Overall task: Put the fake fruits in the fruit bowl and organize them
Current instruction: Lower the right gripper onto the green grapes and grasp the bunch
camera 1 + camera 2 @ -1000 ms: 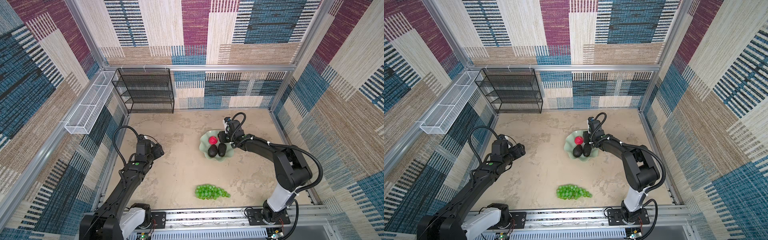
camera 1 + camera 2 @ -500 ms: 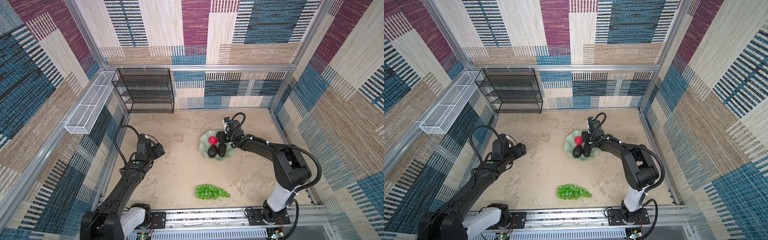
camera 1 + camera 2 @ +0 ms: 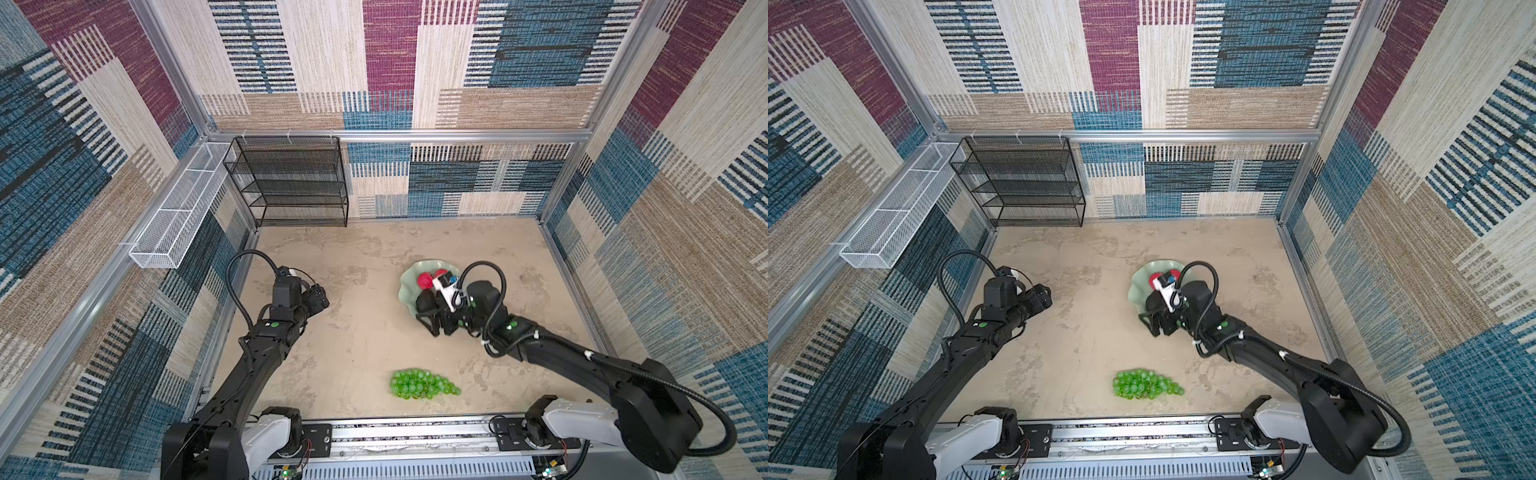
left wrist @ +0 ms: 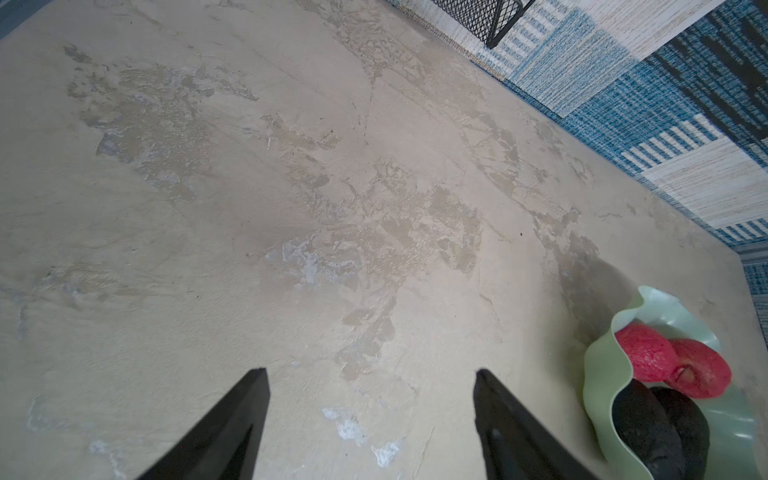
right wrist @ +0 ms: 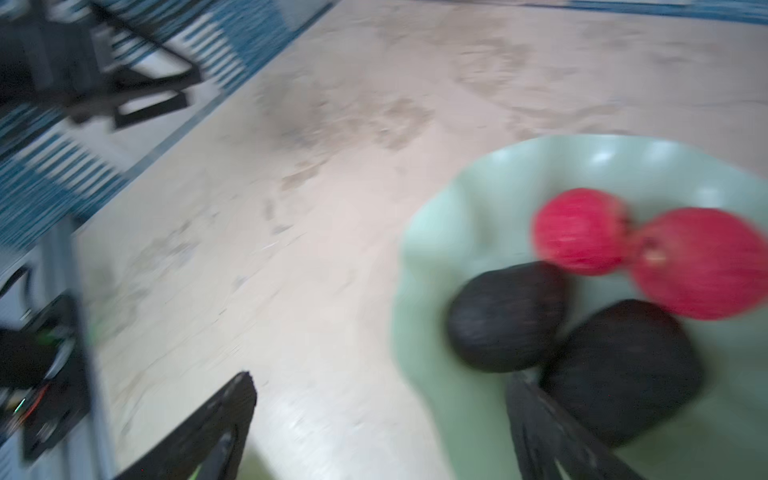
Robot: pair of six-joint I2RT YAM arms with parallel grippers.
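Note:
The pale green fruit bowl (image 3: 408,286) (image 3: 1136,291) stands right of the table's middle. In it lie two red apples (image 5: 577,230) (image 5: 702,262) and two dark avocados (image 5: 507,316) (image 5: 623,370), the apples on the far side. My right gripper (image 3: 441,328) (image 5: 380,380) hovers open over the bowl's near edge, holding nothing. One finger is beside an avocado and the other is over bare table. The green grapes (image 3: 422,384) (image 3: 1144,384) lie on the table near the front. My left gripper (image 3: 320,297) (image 4: 370,374) is open and empty over the table's left side.
A black wire shelf (image 3: 291,183) stands against the back wall at the left. A white mesh basket (image 3: 178,216) hangs on the left wall. The arms' mounting rail (image 3: 395,432) runs along the front edge. The bowl's wavy rim (image 4: 598,374) shows in the left wrist view.
My right gripper has opened and drawn back from the bowl's far side to its near edge. A second apple now lies in the bowl. The left arm has barely moved.

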